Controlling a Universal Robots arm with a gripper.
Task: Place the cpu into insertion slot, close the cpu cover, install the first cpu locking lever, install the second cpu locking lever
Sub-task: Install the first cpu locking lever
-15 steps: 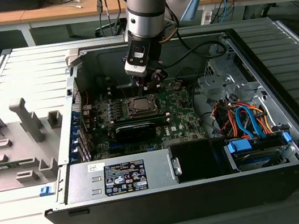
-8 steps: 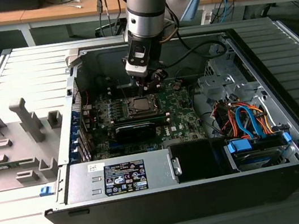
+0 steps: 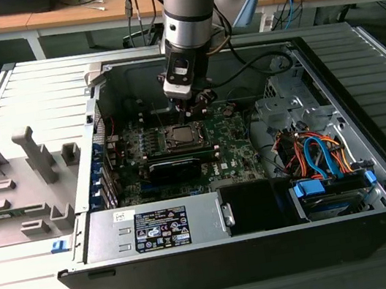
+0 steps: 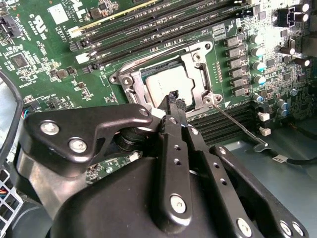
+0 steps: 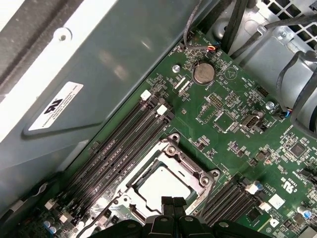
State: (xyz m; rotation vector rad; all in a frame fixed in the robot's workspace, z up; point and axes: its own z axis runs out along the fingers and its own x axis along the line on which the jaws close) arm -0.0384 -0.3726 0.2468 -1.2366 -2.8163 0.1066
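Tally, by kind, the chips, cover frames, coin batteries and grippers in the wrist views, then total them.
Small flat silvery-grey square cpu: 1
Thin square silver metal cpu cover: 1
Round silver coin battery: 1
Black gripper: 1
Total: 4

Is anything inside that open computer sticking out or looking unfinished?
One thin locking lever juts out sideways from the insertion slot, unlatched. The cpu sits flat under the cpu cover; nothing looks damaged.

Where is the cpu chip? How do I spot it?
Look inside the open computer case, at the green board. Just under the tool sits the cpu, a flat silvery square framed by the cpu cover, unlike the long black slots beside it.
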